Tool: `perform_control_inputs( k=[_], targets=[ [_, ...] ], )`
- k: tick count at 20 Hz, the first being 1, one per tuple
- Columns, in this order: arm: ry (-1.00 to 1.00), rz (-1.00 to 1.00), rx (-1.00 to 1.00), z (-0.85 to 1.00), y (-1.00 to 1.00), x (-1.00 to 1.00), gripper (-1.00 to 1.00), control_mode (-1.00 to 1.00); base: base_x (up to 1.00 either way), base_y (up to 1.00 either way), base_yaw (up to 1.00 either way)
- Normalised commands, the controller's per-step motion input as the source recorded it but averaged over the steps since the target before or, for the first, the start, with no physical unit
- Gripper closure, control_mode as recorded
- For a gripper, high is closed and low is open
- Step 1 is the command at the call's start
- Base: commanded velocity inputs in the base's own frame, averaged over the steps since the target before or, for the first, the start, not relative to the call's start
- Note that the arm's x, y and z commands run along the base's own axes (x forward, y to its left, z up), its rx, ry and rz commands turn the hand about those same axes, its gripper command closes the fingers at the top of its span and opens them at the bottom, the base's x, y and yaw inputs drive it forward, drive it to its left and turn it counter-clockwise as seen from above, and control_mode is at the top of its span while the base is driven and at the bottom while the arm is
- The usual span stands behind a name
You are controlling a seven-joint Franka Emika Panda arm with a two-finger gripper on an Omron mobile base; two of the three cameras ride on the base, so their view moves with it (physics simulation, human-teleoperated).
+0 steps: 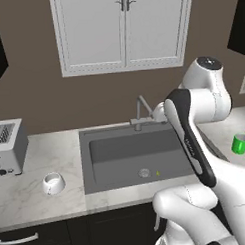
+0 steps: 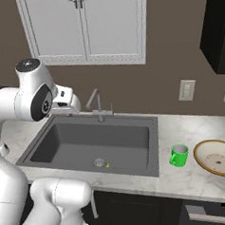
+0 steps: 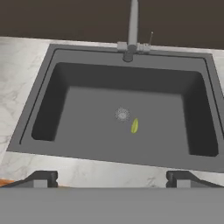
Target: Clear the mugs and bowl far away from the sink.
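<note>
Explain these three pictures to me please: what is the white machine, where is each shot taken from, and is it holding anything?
The white machine is a robot arm in a rendered kitchen. Two pictures come from cameras behind it, on its left and its right. The third looks along its gripper, whose two dark fingertips stand wide apart with nothing between them, so it holds nothing. Below is the dark sink, with a faucet and a small yellow-green scrap near the drain. On the marble counter sit a white mug and a toaster on one side of the sink, a green mug and a tan bowl on the other.
</note>
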Motion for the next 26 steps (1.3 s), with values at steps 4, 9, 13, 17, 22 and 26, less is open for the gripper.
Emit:
perform_control_inputs(
  k=[4, 9, 13, 17, 22, 26],
  targets=[
    [-0.02, 0.0, -0.03, 0.0, 0.15, -0.27, -1.0, -1.0, 0.0, 0.0, 0.0],
    [-0.04, 0.0, -0.03, 0.02, 0.15, -0.14, -1.0, 1.0, -0.01, 0.06, 0.0],
    [0.0, 0.0, 0.0, 0.0, 0.0, 0.0, -1.0, 1.0, -0.03, 0.84, 0.0],
    [0.0, 0.0, 0.0, 0.0, 0.0, 0.0, -1.0, 1.0, 0.0, 0.92, 0.0],
    [0.0, 0.0, 0.0, 0.0, 0.0, 0.0, -1.0, 1.0, 0.0, 0.69, 0.0],
    [0.0, 0.0, 0.0, 0.0, 0.0, 0.0, -1.0, 1.0, -0.02, 0.16, 0.0]
  ],
)
